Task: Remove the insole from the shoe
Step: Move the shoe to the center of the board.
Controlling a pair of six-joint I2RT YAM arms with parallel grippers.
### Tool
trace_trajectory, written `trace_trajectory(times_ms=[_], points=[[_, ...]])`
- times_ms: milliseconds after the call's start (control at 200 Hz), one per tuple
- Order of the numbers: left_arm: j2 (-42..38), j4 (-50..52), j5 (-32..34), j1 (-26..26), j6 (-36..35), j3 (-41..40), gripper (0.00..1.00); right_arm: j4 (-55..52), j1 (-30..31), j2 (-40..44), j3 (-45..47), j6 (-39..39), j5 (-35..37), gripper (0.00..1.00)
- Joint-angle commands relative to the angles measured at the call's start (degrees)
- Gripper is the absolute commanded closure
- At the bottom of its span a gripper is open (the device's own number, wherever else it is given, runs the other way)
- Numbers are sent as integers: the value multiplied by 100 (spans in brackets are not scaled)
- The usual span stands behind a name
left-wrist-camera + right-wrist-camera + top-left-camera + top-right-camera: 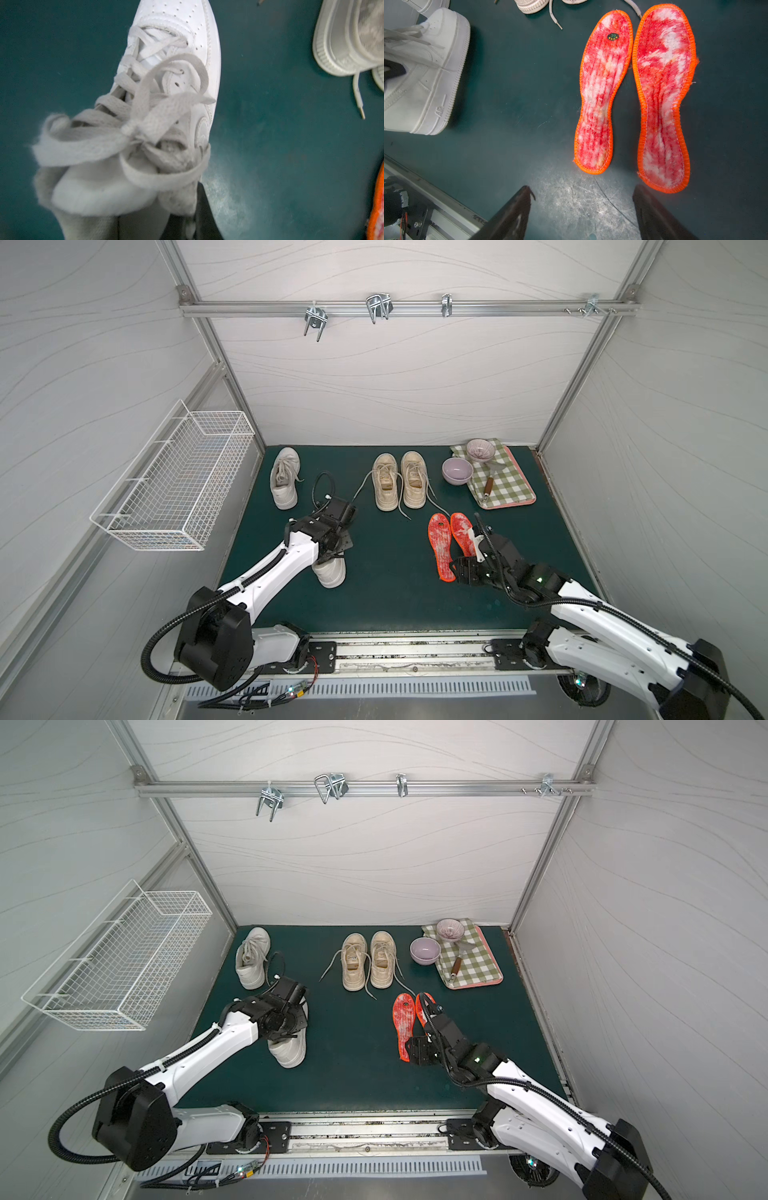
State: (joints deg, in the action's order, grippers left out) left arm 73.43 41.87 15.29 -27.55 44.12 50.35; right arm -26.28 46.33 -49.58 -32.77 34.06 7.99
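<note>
Toward 8 o'clock on the green tabletop (395, 597), the white sneaker (332, 576) stands under the left hand (330, 559). That hand is closed, its fingers down in the shoe's opening on pale soft material; whether that is the insole cannot be told. At about 4 o'clock, two orange-edged red insoles (602, 91) lie flat side by side. The right hand (583, 207) hovers open just beside their heel ends.

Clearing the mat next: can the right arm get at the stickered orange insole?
Likely yes: the right end effector is open just short of the heel of the stickered orange insole, with only bare mat between.
</note>
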Motion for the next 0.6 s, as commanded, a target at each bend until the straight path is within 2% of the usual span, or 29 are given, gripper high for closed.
trace_trajectory(times_ms=[0, 355, 595], points=[[-72, -470, 166, -479, 369, 29, 100, 137, 43, -61, -154, 126, 0, 20], [602, -899, 129, -1813, 668, 581, 99, 114, 132, -380, -342, 141, 134, 21], [696, -1005, -196, -2035, 610, 601, 67, 135, 149, -583, -510, 76, 221, 21]])
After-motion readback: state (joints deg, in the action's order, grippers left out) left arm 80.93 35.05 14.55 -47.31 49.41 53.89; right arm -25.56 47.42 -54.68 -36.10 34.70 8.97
